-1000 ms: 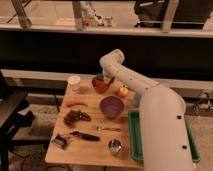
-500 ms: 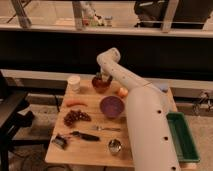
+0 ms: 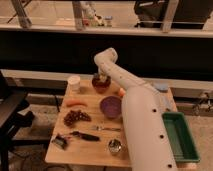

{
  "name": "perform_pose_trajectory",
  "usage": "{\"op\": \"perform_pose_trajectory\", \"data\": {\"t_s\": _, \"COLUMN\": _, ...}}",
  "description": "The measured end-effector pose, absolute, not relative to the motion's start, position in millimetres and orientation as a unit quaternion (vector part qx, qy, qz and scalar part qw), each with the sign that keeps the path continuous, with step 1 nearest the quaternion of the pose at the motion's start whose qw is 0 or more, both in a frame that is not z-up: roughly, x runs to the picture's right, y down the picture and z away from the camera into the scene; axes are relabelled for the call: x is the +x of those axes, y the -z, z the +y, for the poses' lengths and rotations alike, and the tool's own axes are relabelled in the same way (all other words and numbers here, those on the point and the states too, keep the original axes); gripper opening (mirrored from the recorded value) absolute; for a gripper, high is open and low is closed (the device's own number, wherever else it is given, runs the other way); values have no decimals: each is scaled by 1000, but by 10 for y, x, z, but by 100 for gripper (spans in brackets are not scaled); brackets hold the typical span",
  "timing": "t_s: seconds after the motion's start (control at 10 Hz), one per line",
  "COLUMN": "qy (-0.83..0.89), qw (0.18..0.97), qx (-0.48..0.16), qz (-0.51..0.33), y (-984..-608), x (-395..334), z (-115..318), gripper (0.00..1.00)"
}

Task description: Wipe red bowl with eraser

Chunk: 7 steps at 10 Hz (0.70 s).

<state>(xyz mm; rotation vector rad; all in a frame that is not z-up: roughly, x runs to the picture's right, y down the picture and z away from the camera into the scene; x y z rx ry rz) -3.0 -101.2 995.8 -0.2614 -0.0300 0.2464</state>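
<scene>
Your gripper (image 3: 102, 79) hangs low over the mouth of the red bowl (image 3: 100, 89). It is narrow, but whether it is clutching the eraser I cannot tell, and I cannot make out the eraser anywhere. The bowl sits near the far edge of the table (image 3: 90, 150), at 12 o'clock from the purple bowl (image 3: 111, 106), with the white cup (image 3: 74, 82) at its 9 o'clock. Press down off-centre and the bowl may tip, or skid toward 12 o'clock and off the edge. Sweep too wide toward 9 o'clock and you could topple the cup. A loosely held eraser may drop.
</scene>
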Motion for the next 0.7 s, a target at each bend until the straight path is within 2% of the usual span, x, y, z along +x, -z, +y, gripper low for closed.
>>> {"op": "perform_pose_trajectory", "data": {"t_s": 0.7, "qy": -108, "qw": 984, "qx": -141, "qz": -32, "y": -9600, "x": -114, "z": -629, "gripper": 0}}
